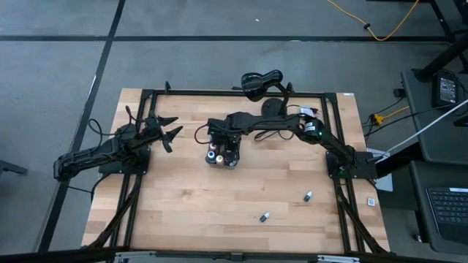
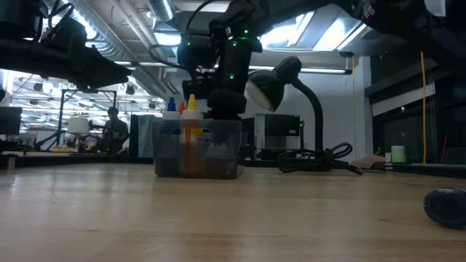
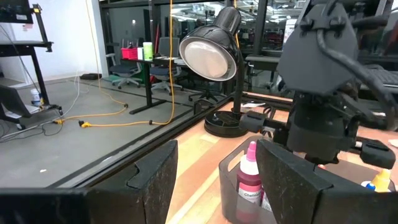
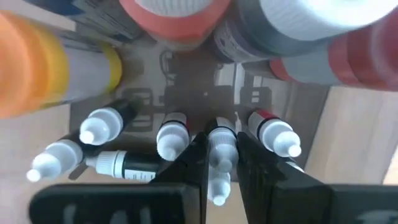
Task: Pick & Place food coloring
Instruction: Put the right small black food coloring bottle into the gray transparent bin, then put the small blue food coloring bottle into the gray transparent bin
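Observation:
A clear tray [image 1: 217, 162] stands mid-table with several food coloring bottles upright in it, among them orange- and blue-capped ones [image 2: 191, 109] and a pink one [image 3: 250, 177]. My right gripper [image 1: 224, 140] points down into the tray, shut on a small white-capped bottle [image 4: 219, 155] beside other small white-capped bottles [image 4: 173, 138]. Two more small bottles [image 1: 308, 196] [image 1: 264, 216] lie on their sides on the wood toward the near right. My left gripper [image 1: 172, 132] hovers open, left of the tray, holding nothing. My right gripper pinches the small bottle's white cap [image 4: 221, 163] between its two fingers, coming from above and pointing down. The bottle stands upright below the fingers, body down in the tray. Whether its base rests on the tray floor I cannot tell.
A black desk lamp [image 1: 262, 82] with a round base [image 1: 273, 107] and cable stands at the far edge, just behind the tray. Black frame rails [image 1: 234, 93] run along the table edges. Bare wood lies in front of the tray.

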You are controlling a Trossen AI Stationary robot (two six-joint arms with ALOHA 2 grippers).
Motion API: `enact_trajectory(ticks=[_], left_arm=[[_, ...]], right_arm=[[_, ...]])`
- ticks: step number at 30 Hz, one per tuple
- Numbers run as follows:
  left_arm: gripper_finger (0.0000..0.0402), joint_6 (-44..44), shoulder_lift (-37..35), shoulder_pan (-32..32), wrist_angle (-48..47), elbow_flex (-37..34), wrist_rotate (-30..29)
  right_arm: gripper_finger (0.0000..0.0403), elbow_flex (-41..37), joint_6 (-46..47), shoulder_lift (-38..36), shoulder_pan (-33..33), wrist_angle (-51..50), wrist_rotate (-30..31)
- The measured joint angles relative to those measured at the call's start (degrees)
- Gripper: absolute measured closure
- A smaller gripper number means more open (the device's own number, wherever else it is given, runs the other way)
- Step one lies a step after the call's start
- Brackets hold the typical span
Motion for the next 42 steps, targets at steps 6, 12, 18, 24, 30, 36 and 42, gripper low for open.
enact_trajectory(ticks=[6,12,18,24,30,36,42], left_arm=[[0.019,0.0,0.0,0.01,0.01,0.0,0.01],[0.019,0.0,0.0,-0.01,0.02,0.0,0.01],[0.019,0.0,0.0,-0.01,0.0,0.0,0.01],[0.019,0.0,0.0,0.01,0.0,0.0,0.01],[0.019,0.0,0.0,-0.01,0.0,0.0,0.01],[0.019,0.0,0.0,0.0,0.0,0.0,0.05],[0.019,0.0,0.0,-0.01,0.0,0.0,0.03]], right_arm=[[0.0336,0.0,0.04,0.61,-0.14,-0.31,-0.04],[0.0279,0.0,0.0,0.61,-0.3,-0.43,-0.52],[0.0234,0.65,0.02,0.61,-0.28,-1.77,-0.52],[0.021,5.65,0.04,0.6,-0.25,-5.58,-0.52],[0.0206,14.42,0.08,0.61,0.57,-12.35,-0.49],[0.0206,14.75,7.77,-4.14,4.75,-17.74,3.32],[0.0205,14.75,21.65,-7.49,10.5,-21.19,7.08]])
